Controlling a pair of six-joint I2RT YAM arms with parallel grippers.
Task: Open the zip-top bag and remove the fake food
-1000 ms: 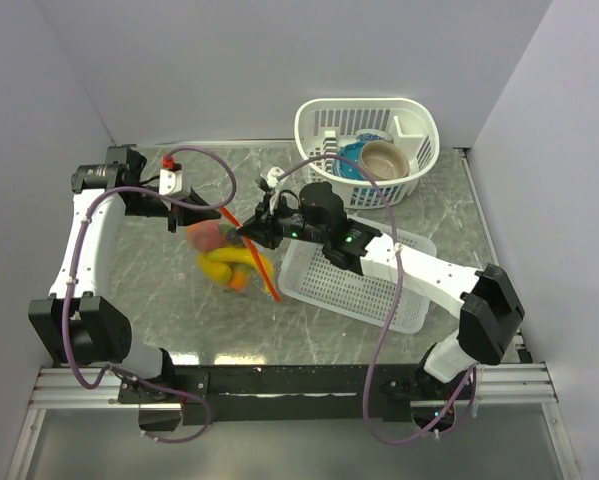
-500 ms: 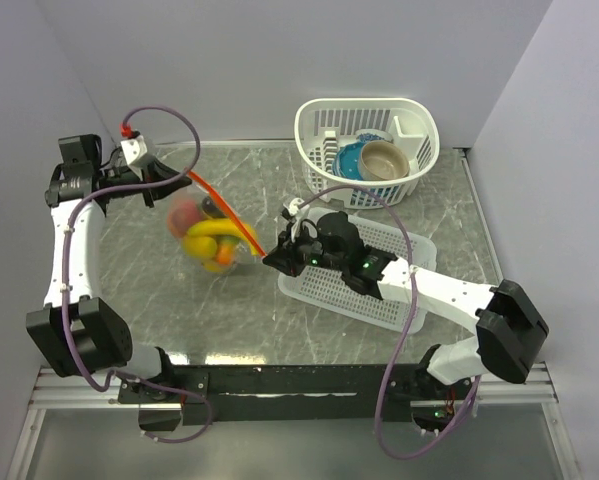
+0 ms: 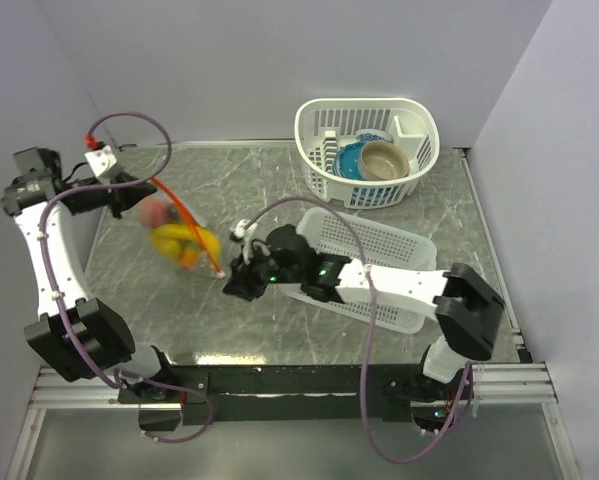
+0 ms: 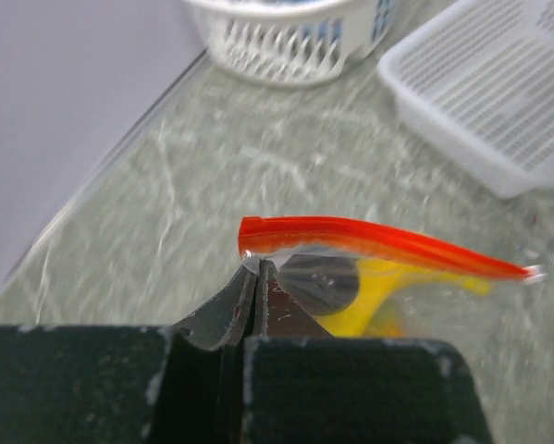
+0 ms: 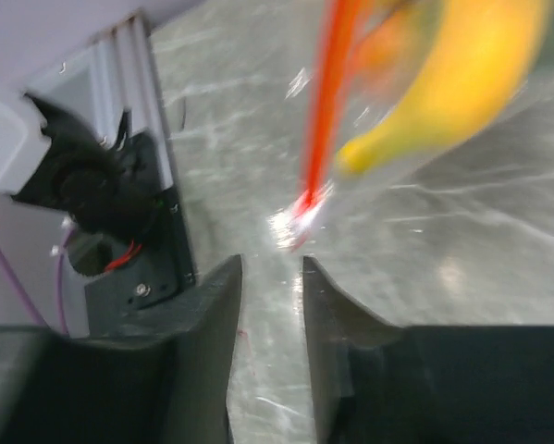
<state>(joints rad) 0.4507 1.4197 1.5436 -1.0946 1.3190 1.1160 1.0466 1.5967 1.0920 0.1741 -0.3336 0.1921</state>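
Bag opening in hand, food not yet out.
Left gripper (image 4: pixel 258 270) pinches bag (image 4: pixel 325 279) just under strip (image 4: pixel 378 239), holding it up at table's left, food (image 5: pixel 461 83) inside. Right gripper (image 5: pixel 269 270) is spread and empty, near strip's free end. Strip looks sealed, though blur hides it. Next move calls for right to grip the other lip.

Item: one table (image 3: pixel 309 190), grey marbled top. Directly on it we count two pieces.
1. Round white slatted basket (image 3: pixel 371 193), upright, at the far right.
2. Flat white slatted tray (image 3: pixel 379 243), right of centre, nearer than the basket and set askew to the table's edges.

We note a strip of bare top between them.
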